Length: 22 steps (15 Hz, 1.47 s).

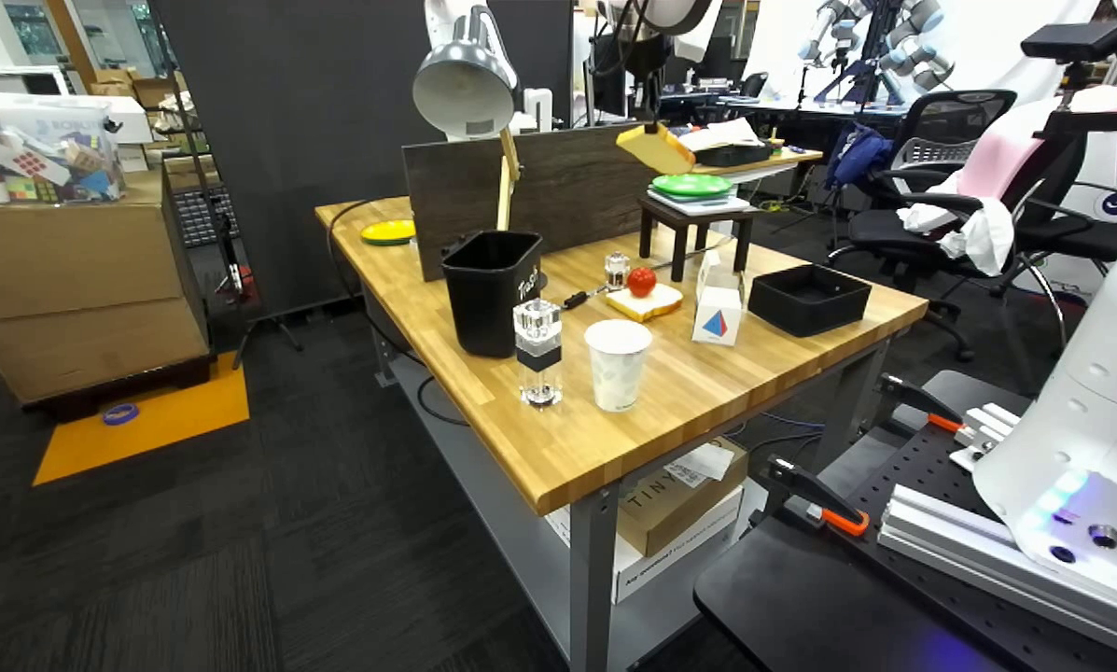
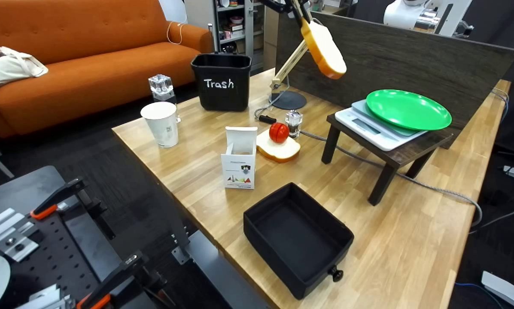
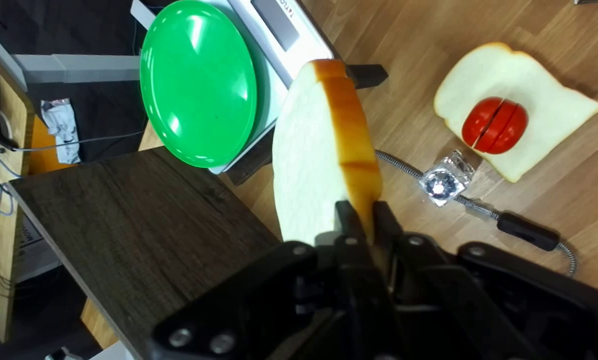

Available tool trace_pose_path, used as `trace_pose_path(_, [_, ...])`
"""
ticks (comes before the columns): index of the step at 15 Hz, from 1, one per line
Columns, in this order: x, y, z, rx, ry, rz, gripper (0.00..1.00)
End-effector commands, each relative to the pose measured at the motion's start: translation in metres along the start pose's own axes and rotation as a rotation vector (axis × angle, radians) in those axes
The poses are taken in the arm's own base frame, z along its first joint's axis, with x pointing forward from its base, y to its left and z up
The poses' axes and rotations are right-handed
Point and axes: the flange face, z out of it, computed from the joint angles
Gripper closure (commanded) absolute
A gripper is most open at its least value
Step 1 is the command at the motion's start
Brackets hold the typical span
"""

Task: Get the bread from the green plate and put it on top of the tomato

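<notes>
Claw clenched on the bread; one end of the slice is pinched between the two fingertips, which are parted only by its thickness; the bread is held aloft and tilted, its free end seen slanting downward in an exterior view; green plate well apart from the bread, borne on a white scale; on the scale the letters TAYLO are read in the wrist view, the word being cut by the picture's edge; scale carried by a low dark stand on the wooden table; tomato, crossed by seams, seated on a lower slice laid flat on the table; a small clear shaker just beside; white box stood near the lower slice, its print too small to be read; "Trash" hand-lettered in white on the black bin; paper cup faintly marked, markings not made out; on the grey shelf beneath, TINY is read on a brown carton, rested on a white carton whose line of print cannot be read with certainty
</notes>
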Motion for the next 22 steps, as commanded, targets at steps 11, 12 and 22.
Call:
trace_pose_path(11, [0.014,-0.070,0.032,0.050,-0.117,-0.153,0.97])
trace_pose_path(12, [0.013,-0.073,0.032,0.055,-0.124,-0.157,0.97])
trace_pose_path(22, [0.011,-0.084,0.033,0.071,-0.124,-0.145,0.89])
